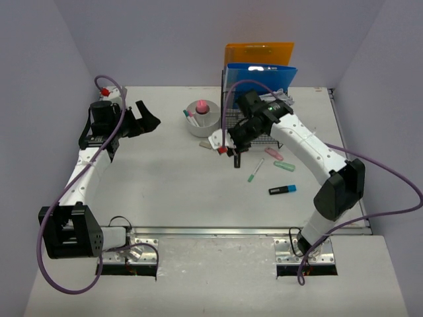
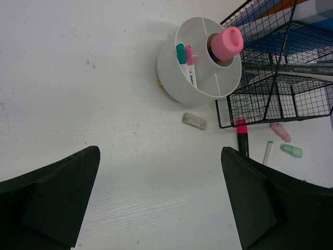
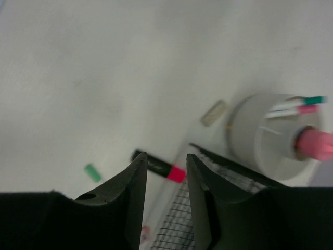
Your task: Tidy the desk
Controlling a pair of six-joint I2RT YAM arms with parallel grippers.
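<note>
The white desk (image 1: 165, 185) holds loose stationery. My right gripper (image 1: 231, 142) moves fast, part open, high over a black marker with a red cap (image 1: 236, 156), at the front left corner of the black wire rack (image 1: 254, 122). In the right wrist view the marker (image 3: 161, 167) lies across the gap below the empty gripper (image 3: 166, 156). My left gripper (image 1: 144, 120) is wide open and empty at the far left. In its wrist view the left gripper (image 2: 160, 151) faces bare desk, with the marker (image 2: 242, 138) beyond.
A white round organizer (image 1: 198, 127) holds pens and a pink cap (image 1: 203, 106). A white eraser (image 2: 194, 121) lies beside it. Blue (image 1: 261, 71) and orange (image 1: 259, 51) folders stand in the rack. A green-tipped pen (image 1: 256, 170), pink (image 1: 273, 153) and green (image 1: 284, 166) pieces and a black-blue marker (image 1: 282, 190) lie right. A silver rail (image 1: 218, 231) edges the front.
</note>
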